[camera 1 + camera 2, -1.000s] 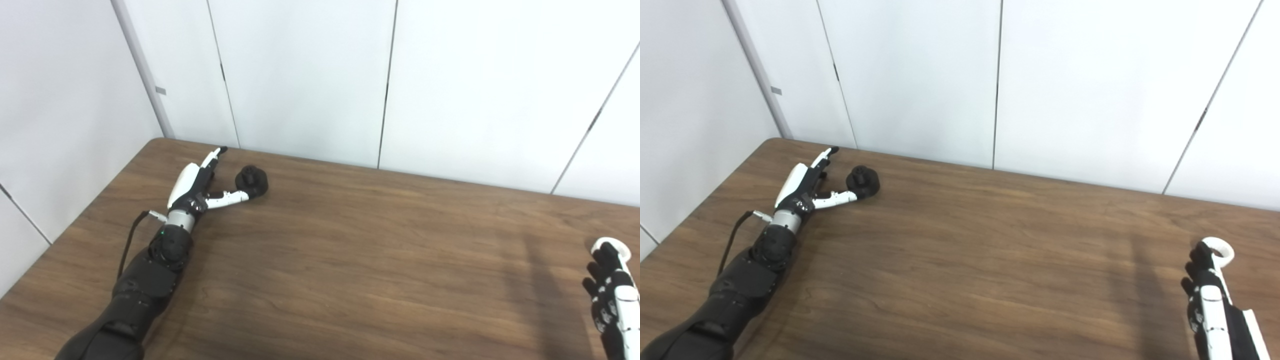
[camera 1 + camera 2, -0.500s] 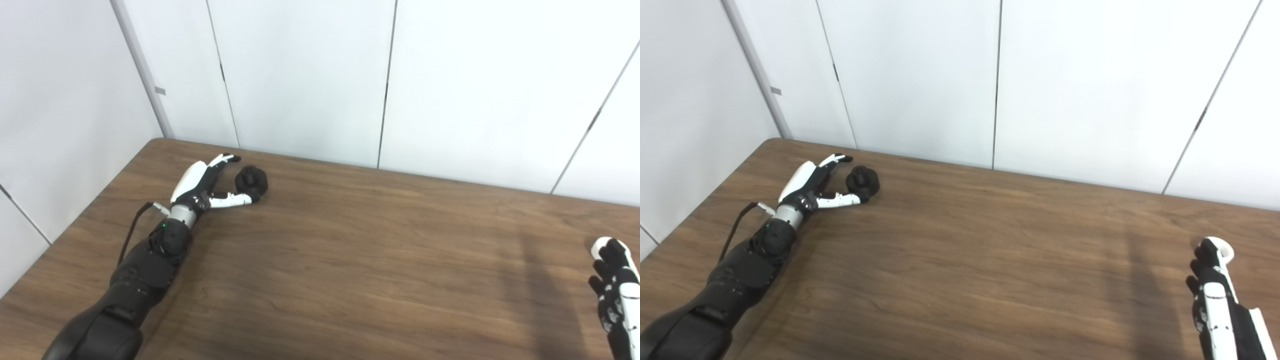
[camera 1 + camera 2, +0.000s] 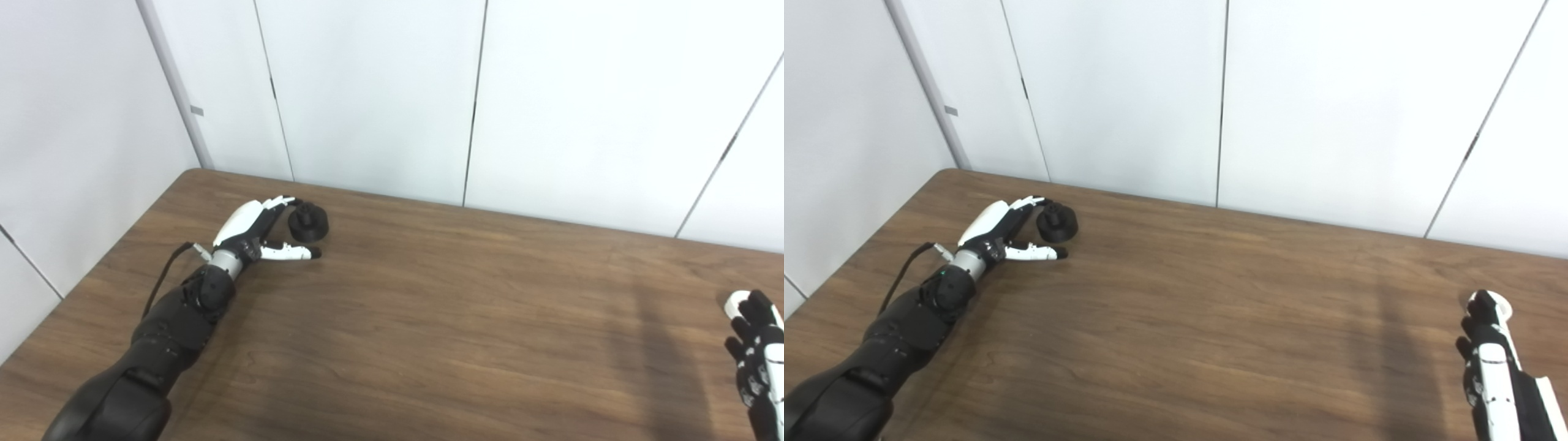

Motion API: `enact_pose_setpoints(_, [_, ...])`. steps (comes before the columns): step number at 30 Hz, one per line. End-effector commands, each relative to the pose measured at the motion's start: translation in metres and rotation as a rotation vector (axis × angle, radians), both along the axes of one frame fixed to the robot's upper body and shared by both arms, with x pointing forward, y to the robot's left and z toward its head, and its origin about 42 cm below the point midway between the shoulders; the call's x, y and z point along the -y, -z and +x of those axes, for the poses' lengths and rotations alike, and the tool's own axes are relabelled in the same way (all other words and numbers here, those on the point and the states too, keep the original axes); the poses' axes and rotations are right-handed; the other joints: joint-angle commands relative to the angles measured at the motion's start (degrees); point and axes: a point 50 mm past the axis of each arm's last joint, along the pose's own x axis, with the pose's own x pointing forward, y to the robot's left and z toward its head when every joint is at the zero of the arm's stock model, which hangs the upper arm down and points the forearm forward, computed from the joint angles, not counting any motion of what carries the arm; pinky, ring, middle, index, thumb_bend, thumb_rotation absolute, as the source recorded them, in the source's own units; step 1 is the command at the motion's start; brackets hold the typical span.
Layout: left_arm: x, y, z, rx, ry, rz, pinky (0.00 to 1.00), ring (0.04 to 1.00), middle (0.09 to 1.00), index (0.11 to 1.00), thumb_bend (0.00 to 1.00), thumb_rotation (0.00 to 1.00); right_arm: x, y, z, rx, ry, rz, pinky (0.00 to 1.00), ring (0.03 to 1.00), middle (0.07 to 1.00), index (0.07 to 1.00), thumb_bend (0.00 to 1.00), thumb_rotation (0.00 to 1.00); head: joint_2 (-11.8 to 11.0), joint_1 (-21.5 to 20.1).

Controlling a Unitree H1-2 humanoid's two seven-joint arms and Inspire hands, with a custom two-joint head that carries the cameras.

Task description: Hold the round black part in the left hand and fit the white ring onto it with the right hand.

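The round black part (image 3: 308, 223) stands on the wooden table (image 3: 429, 306) at the far left. My left hand (image 3: 260, 231) lies open beside it, fingers curving toward its left side and thumb stretched out along the table in front of it; neither holds it. The white ring (image 3: 1498, 304) lies on the table at the right edge, mostly hidden behind my right hand (image 3: 1488, 349). That hand stands over it with fingers spread, open.
White wall panels (image 3: 380, 92) rise right behind the table's far edge. The table's left edge (image 3: 98, 269) runs close to my left forearm (image 3: 171, 324).
My left hand has turned and shifted right, fingers curling toward the black part while the thumb dropped to the table in front of it. My right hand moved slightly over the ring.
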Motion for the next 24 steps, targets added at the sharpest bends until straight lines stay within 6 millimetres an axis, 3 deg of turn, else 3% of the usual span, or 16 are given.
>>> enact_pose_setpoints(1, [-0.013,-0.015,0.007,-0.011,-0.006,0.047,1.00,1.000,0.965,0.894,1.00,0.45,-0.002,-0.016,-0.004,0.071,0.004,0.002,1.00,1.000,1.000,1.000,0.03,1.00,0.22,-0.10])
enact_pose_setpoints(6, [-0.015,-0.018,0.010,-0.016,0.003,0.067,1.00,1.000,0.963,0.887,1.00,0.42,-0.001,-0.016,-0.007,0.069,0.005,-0.004,1.00,1.000,1.000,1.000,0.04,1.00,0.34,-0.16])
enact_pose_setpoints(10, [-0.014,-0.020,0.014,-0.024,0.009,0.091,1.00,1.000,0.962,0.893,1.00,0.45,-0.001,-0.015,-0.008,0.072,0.005,-0.007,1.00,1.000,1.000,1.000,0.05,1.00,0.30,-0.27])
enact_pose_setpoints(17, [-0.012,-0.021,0.017,-0.023,0.025,0.097,1.00,0.991,0.951,0.881,1.00,0.43,-0.005,-0.019,-0.013,0.074,0.001,-0.011,1.00,1.000,1.000,1.000,0.01,1.00,-0.20,-0.54])
enact_pose_setpoints(24, [-0.011,-0.024,0.022,-0.052,0.024,0.117,1.00,0.988,0.946,0.871,1.00,0.43,-0.005,-0.026,-0.026,0.077,-0.010,-0.014,1.00,1.000,1.000,1.000,0.00,1.00,0.87,-1.02])
